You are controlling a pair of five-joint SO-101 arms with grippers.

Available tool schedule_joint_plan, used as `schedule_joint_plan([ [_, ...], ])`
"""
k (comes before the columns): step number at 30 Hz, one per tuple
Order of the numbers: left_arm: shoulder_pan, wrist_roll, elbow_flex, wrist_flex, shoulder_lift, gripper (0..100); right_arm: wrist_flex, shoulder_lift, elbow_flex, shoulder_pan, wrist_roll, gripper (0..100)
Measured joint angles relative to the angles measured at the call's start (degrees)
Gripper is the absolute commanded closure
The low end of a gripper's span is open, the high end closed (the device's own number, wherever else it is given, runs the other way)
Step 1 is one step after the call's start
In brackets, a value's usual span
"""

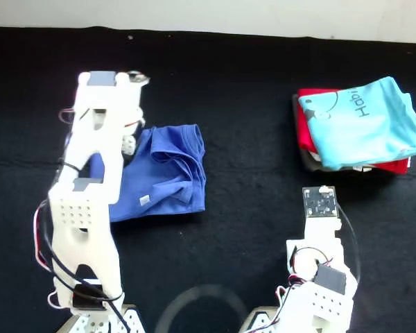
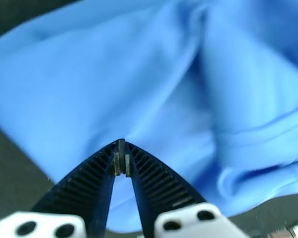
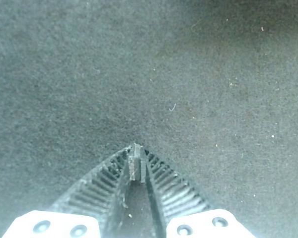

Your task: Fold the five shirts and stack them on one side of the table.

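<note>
rumpled royal-blue fabric shirt (image 1: pixel 163 173) lies left of centre on the black cloth-covered counter (image 1: pixel 249 83), partly folded, with creases bunched toward its right side and a small pale tag on its lower part. the white left arm (image 1: pixel 90 194) stretches from the near edge up over the shirt's left side, hiding that edge in the high view. in the left wrist view the left jaws are pressed together at their tips, nothing visibly between them, and they sit just above the blue shirt (image 2: pixel 139 74), whose folds and a hem ridge spread behind them; a strip of dark counter (image 2: pixel 10 168) shows at one side.

right of centre, near the front edge, the white right arm (image 1: pixel 322 277) stands folded back, well apart from the blue shirt and near the stack. its right jaws are closed tip to tip with nothing held, above bare counter (image 3: pixel 139 59).

at the far right a stack of folded shirts rests on the counter: a light turquoise fabric shirt (image 1: pixel 364 125) on top, slightly askew, a red fabric shirt (image 1: pixel 306 128) just under it, and darker and pale layers (image 1: pixel 308 159) peeking out below, too hidden to tell apart.
</note>
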Motion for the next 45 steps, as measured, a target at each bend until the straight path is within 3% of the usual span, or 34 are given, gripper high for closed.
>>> schedule_joint_plan([
  [8, 9.93, 0.09, -1.49, -7.74, 3.25, 99, 0.00, 0.00, 0.00, 0.00, 0.00, 99.1],
  [16, 10.73, 5.98, -13.80, -13.71, 6.42, 99, 0.00, 0.00, 0.00, 0.00, 0.00, 99.1],
  [23, 10.73, 6.86, -22.95, -11.78, 8.97, 99, 0.00, 0.00, 0.00, 0.00, 0.00, 99.1],
  [31, 10.29, 6.86, -30.86, 3.60, 9.14, 99, 0.00, 0.00, 0.00, 0.00, 0.00, 99.1],
  [37, 12.22, 6.86, -26.11, 2.37, 9.14, 99, 0.00, 0.00, 0.00, 0.00, 0.00, 99.1],
  [45, 18.81, 6.86, -22.33, -5.10, 9.32, 99, 0.00, 0.00, 0.00, 0.00, 0.00, 99.1],
])
